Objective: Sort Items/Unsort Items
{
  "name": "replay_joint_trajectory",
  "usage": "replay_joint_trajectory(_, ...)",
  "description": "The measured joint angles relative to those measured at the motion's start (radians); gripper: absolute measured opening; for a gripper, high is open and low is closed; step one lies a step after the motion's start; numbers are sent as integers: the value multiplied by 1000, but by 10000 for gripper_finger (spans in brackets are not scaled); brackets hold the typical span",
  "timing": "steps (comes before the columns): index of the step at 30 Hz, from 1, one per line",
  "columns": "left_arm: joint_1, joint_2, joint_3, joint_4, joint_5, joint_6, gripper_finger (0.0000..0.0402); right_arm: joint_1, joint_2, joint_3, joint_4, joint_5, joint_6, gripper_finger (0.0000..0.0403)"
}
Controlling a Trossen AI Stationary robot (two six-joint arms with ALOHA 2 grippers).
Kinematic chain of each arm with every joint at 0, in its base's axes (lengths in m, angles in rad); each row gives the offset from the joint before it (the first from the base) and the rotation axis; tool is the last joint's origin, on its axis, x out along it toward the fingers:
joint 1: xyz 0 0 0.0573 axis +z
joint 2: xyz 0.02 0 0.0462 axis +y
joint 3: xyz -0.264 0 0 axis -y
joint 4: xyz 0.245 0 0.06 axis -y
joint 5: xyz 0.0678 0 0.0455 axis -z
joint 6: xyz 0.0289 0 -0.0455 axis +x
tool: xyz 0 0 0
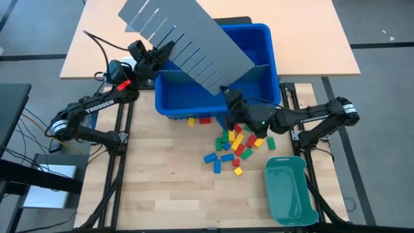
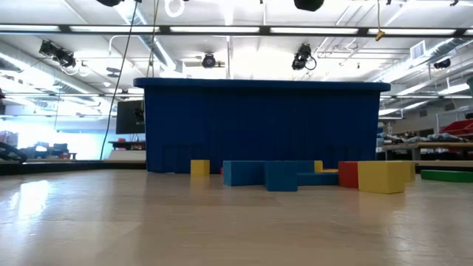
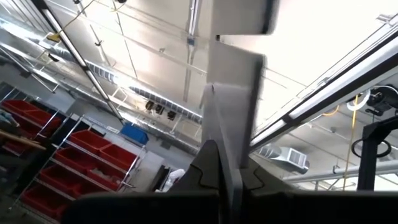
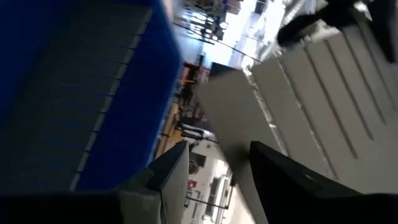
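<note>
Blocks (image 1: 236, 144): scattered on worktop (image 1: 168, 188) below right end effector (image 1: 228, 97), parted beside divider sheet (image 1: 187, 39); left end effector (image 1: 163, 53) clenched on sheet.

Blocks (image 1: 236, 144): red, yellow, green, blue, lying loose in a scattered heap on the wood tabletop, at the blue bin's 6 o'clock, some touching.

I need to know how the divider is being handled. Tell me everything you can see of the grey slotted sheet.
The grey slotted sheet is a flat, thin, stiff-looking panel with a row of parallel slits cut in from one long edge. It is lifted and tilted across the blue bin. The left gripper is shut on one edge. The right gripper is at its lower corner, fingers open either side of it.
</note>
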Motion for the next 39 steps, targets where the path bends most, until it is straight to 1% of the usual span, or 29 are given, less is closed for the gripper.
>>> replay_joint_trajectory(7,2,-2,2,-2,10,-7,3,-9,0,-1,192,-90,-139,169)
replay_joint_trajectory(9,2,-3,3,-19,6,8,3,-10,0,-1,256,-111,-154,169)
replay_joint_trajectory(12,8,-3,3,-87,-2,68,3,-9,0,-1,387,-134,-96,169)
replay_joint_trajectory(14,18,0,1,-150,-3,89,3,-9,0,0,461,-140,-20,170)
replay_joint_trajectory(16,26,3,0,-210,-20,110,3,-16,-1,0,495,-129,65,171)
replay_joint_trajectory(20,27,1,0,-283,-41,152,3,-51,-1,0,469,-66,239,170)
replay_joint_trajectory(24,29,1,0,-309,-43,154,3,-91,-1,0,307,-28,371,154)
replay_joint_trajectory(27,35,0,0,-354,-45,155,3,-104,-2,0,207,-36,439,114)
replay_joint_trajectory(29,36,0,0,-395,-45,157,3,-108,-1,0,177,-40,460,70)
replay_joint_trajectory(30,37,0,0,-422,-46,168,5,-108,-1,0,173,-47,470,41)
replay_joint_trajectory(31,37,0,0,-444,-48,194,10,-107,-1,0,173,-52,474,23)
replay_joint_trajectory(32,37,0,0,-464,-49,228,17,-106,-1,0,177,-50,477,15)
replay_joint_trajectory(36,46,0,0,-513,-49,350,56,-108,-1,0,202,-47,534,7)
replay_joint_trajectory(39,49,2,0,-544,-32,418,85,-116,-1,0,206,-51,660,4)
